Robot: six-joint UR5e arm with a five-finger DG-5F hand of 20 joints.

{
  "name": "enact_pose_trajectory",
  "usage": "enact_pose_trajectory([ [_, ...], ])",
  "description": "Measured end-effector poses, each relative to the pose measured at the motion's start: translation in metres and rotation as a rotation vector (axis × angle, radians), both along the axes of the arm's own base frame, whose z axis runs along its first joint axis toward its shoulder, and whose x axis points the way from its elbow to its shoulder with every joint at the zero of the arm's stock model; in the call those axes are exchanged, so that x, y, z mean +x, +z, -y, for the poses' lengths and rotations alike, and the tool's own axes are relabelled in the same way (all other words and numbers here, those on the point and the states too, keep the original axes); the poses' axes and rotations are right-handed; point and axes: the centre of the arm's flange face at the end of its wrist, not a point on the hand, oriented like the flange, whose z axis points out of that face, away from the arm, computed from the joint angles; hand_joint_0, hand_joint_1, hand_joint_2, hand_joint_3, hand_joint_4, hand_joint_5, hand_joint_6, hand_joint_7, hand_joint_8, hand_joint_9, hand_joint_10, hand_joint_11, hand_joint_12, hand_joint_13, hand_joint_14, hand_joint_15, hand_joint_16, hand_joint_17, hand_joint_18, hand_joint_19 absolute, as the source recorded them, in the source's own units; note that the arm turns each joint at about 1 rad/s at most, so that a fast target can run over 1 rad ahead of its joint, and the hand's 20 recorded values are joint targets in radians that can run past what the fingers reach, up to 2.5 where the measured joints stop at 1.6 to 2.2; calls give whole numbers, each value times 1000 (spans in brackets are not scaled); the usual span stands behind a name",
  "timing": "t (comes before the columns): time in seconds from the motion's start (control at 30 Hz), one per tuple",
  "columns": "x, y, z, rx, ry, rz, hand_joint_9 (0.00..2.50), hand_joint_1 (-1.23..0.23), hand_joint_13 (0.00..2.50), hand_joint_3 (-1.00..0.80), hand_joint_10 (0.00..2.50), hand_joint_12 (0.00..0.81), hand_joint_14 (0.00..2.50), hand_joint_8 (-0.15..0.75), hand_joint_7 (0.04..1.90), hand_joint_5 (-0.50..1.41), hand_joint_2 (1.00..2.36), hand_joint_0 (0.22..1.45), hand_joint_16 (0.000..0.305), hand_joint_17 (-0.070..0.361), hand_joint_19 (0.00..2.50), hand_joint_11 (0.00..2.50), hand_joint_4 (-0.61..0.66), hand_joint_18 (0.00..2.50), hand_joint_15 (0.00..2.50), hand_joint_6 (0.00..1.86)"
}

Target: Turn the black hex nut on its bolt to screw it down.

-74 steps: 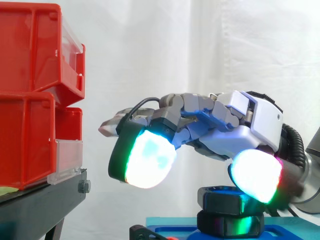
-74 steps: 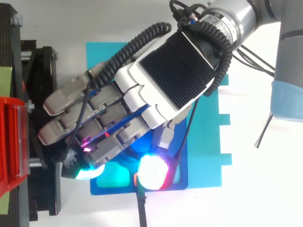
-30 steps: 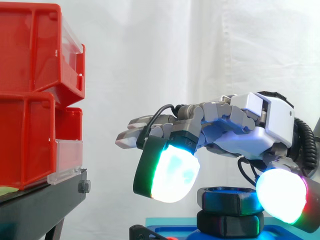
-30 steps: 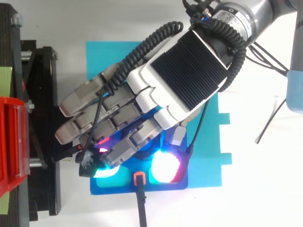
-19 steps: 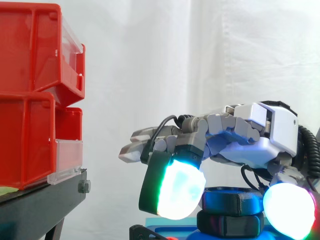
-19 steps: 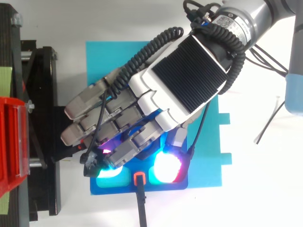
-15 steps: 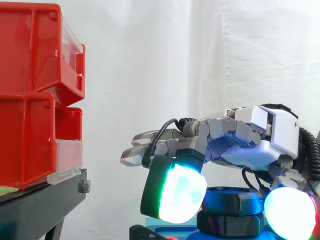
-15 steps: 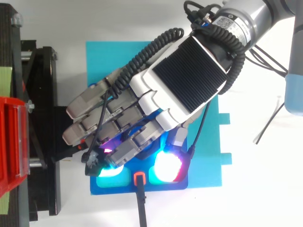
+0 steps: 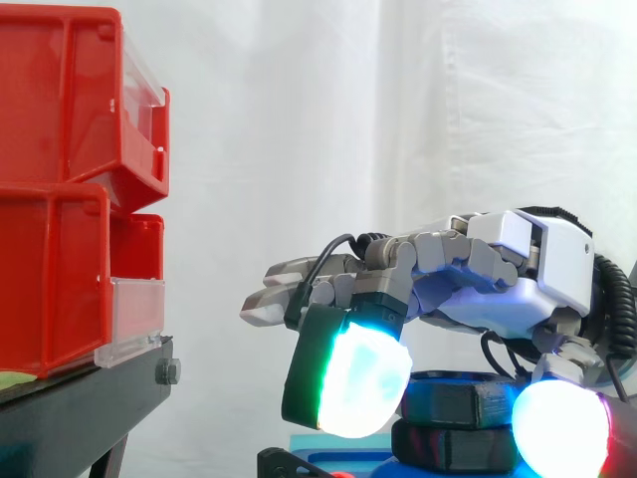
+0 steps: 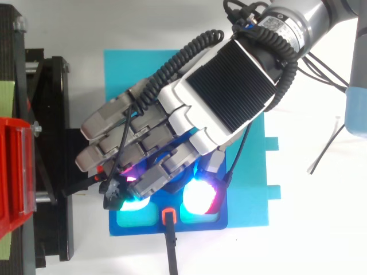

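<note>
Hex nut [image 9: 448,403] between glowing fingers [image 9: 353,390], under hand [image 9: 498,289]

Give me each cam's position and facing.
Side view: beside the work, at about its height, looking level across at the nut and bins; the hand comes in from the right.
Top view: overhead, looking straight down on the blue mat; it sees the hand's back and the arm, entering from the top right.
Shared: hand, bins, mat.
</note>
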Motion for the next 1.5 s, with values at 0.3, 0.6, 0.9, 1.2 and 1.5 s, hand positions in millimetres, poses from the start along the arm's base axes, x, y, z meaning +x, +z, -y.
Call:
enact_pose_trajectory([
  [0.3, 0, 1, 2, -3, 1, 9, 541, -674, 366, -408, 11, 76, 7, 154, 1156, -197, 1008, 499, 4, 10, 407, 343, 93, 0, 181, 500],
  [0.6, -1, 0, 3, -6, -2, 10, 554, -692, 370, -346, 11, 67, 7, 146, 1173, -193, 1012, 524, 3, 7, 410, 338, 79, 0, 183, 516],
  [0.9, -2, -2, 4, -7, -4, 8, 569, -697, 369, -334, 11, 61, 7, 140, 1138, -196, 1013, 533, 2, 5, 419, 352, 70, 0, 185, 548],
  [1.2, -3, -3, 5, -7, -5, 7, 579, -697, 375, -345, 11, 60, 8, 145, 1121, -195, 1012, 532, 2, 4, 409, 355, 74, 0, 185, 560],
  [1.5, -3, -3, 5, -8, -6, 10, 589, -641, 387, -448, 11, 74, 7, 161, 1096, -195, 1004, 473, 5, 10, 407, 351, 103, 0, 183, 549],
])
